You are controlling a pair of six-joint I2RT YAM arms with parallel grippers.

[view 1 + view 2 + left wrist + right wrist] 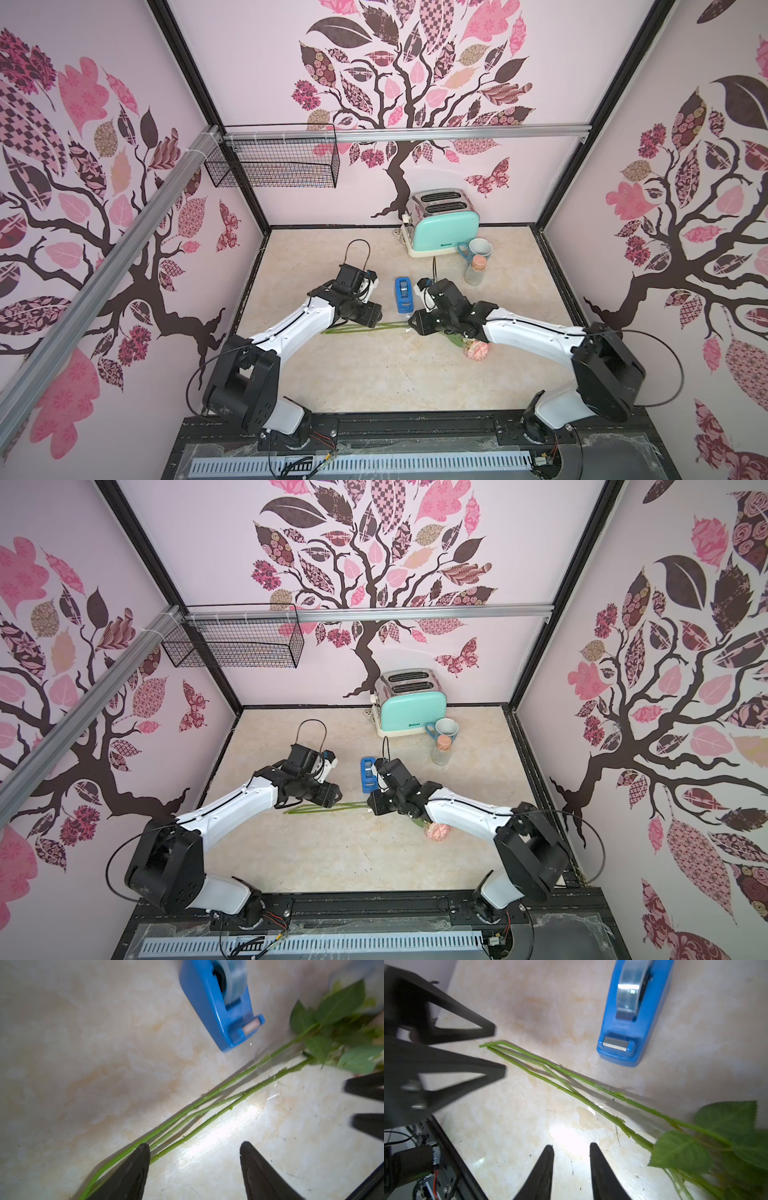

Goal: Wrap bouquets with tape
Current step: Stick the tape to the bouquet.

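On beige marble-look tabletop (374, 386), centre: thin green-stemmed pink-bloom bouquet (365, 328) lies flat, stem ends left, blooms right. Blue oblong plastic tape dispenser (403, 294) just behind stems. Mint two-slot toaster (442, 226) at rear wall; round blue-handled mug (478, 249) at its front-right; small clear corked bottle (475, 271) before mug. Black wire basket (274, 162) on rear rail, left.

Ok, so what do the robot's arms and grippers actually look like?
The left arm and right arm have white shells with black joints and bases. Thin black cables loop off them. The left gripper and right gripper have black, tapering, pointed fingers.
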